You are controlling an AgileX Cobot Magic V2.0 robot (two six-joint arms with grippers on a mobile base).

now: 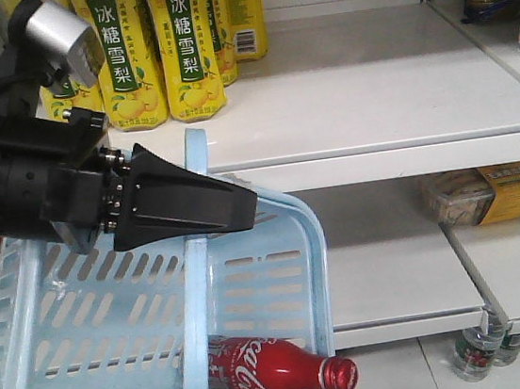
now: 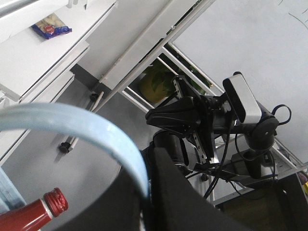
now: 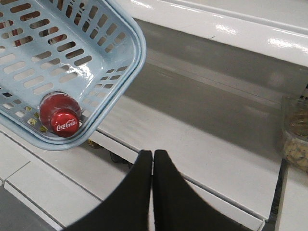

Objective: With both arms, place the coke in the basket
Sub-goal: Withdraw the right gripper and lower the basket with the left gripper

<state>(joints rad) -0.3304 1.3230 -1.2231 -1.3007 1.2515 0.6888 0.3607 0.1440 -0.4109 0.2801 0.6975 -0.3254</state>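
One coke (image 1: 272,369) lay inside the tilted basket (image 1: 280,277), cap toward its low corner, well left of the right gripper (image 3: 152,161), whose jaws were closed, empty; left jaws' state unclear.

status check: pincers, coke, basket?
Right pincer shut, empty, clear of basket. Left pincer at basket handle, state unclear. Coke lying inside basket. Nothing in the way.

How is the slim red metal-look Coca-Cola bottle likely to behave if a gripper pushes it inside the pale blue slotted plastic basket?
The red bottle is round and lies on its side, so it would probably roll. The basket hangs tilted, so it should settle back into the low corner. Its glossy surface may be slippery to grip.
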